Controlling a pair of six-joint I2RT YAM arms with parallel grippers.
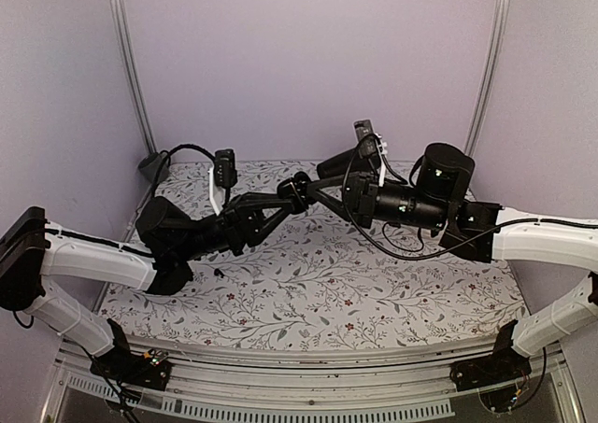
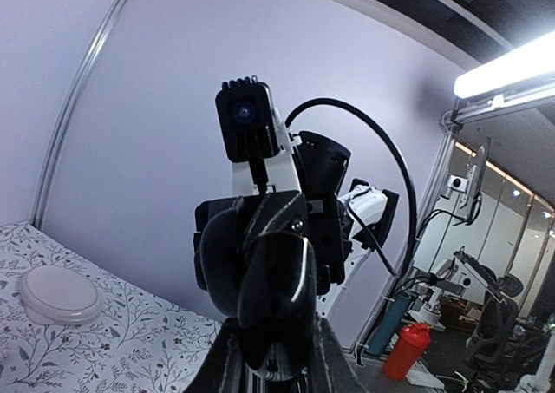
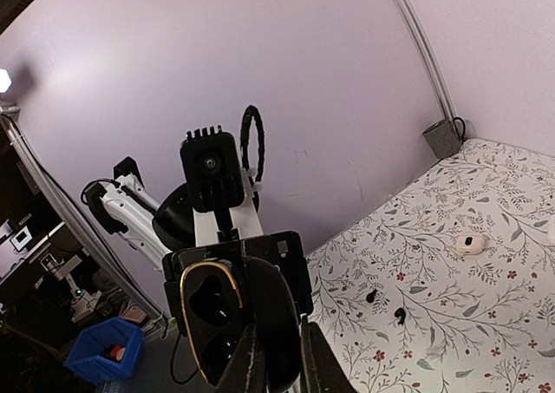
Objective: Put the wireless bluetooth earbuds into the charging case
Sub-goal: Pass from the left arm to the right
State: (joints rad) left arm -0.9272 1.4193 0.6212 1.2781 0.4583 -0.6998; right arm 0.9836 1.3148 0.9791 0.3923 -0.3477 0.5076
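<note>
The black charging case [image 3: 208,319] hangs in mid-air between the two arms [image 1: 304,192]. It stands open, with a gold rim around two empty wells. My left gripper [image 2: 276,358] is shut on the case body [image 2: 277,289] from below. My right gripper [image 3: 282,363] is closed on the raised lid [image 3: 282,315], one finger on each side of it. The two earbuds, tiny glossy black beans [image 3: 371,296] [image 3: 399,312], lie side by side on the floral table, well away from both grippers.
On the floral cloth are a small white object [image 3: 469,243] and a round white dish [image 2: 59,293]. A grey box [image 3: 440,137] sits in the far left corner against the purple wall. Metal posts [image 1: 131,68] run up the back corners.
</note>
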